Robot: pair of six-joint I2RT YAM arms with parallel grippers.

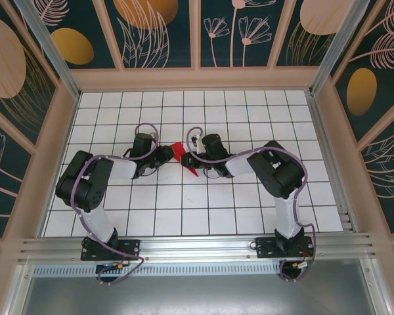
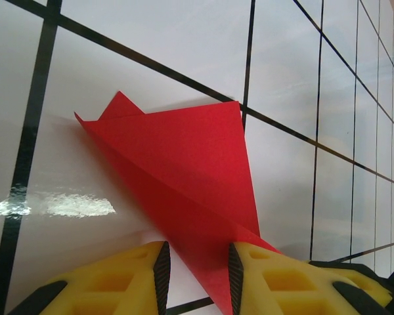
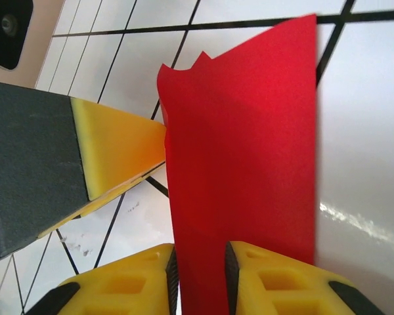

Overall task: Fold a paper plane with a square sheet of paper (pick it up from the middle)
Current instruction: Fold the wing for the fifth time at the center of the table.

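Seemingly, folded red paper stands upright.

The table under me is a glossy white top, ruled into square tiles by thin black lines; pale raised borders run along its left, far and right sides; an aluminium rail closes the near edge; near the middle the folded red paper stands up off the tiles, a creased, pointed shape; a patch of glare lies on the tile just beside it; whether its far edge touches the top I cannot tell.
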